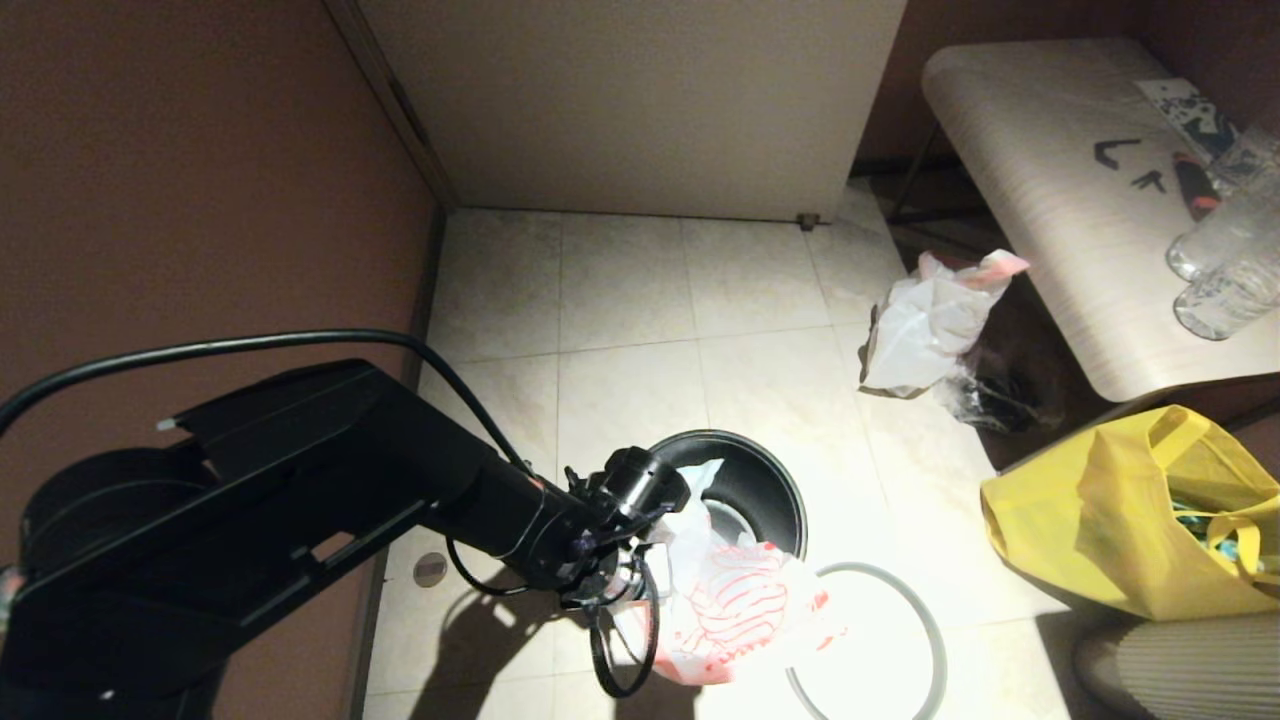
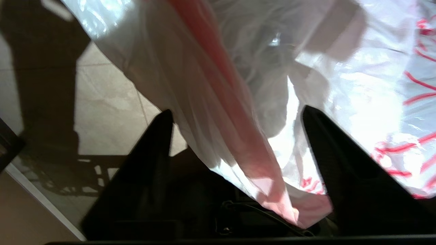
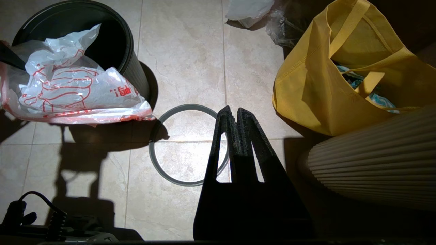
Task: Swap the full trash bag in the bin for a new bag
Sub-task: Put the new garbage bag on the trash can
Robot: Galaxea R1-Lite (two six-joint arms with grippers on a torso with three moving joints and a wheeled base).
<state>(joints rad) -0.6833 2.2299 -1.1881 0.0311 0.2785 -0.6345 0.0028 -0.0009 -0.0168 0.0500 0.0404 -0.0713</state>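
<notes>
The left gripper (image 1: 640, 560) is seen at the 8 o'clock edge of the bin (image 1: 765, 480), low in the middle of the head view. In the left wrist view its two black fingers (image 2: 153, 143) are spread wide apart. A pink-edged fold of the new bag (image 2: 238, 102) runs down between them, but no finger is seen pressing on it.

The new bag (image 1: 735, 600) is thin and see-through white, with a big red line drawing on it. It is draped over the bin's 6 o'clock edge. Part of it sticks up inside the black bin, and most of it hangs out over the floor (image 1: 640, 300).

The grey ring (image 1: 900, 620) is off the bin. It lies flat on the floor, close to the bin at about 4 o'clock from it.

The full trash bag (image 1: 930, 325) is whitish with a pink top edge. It sits on the floor well apart from the bin, at about 1 o'clock from it, just beside the pale bench (image 1: 1060, 220).

A yellow tote (image 1: 1130, 510) is set at 3 o'clock from the bin, near the right edge of the head view.

The right gripper (image 3: 235, 117) is shown only in the right wrist view. It is held above the grey ring (image 3: 163, 170), and its fingers are pressed together with nothing between them
</notes>
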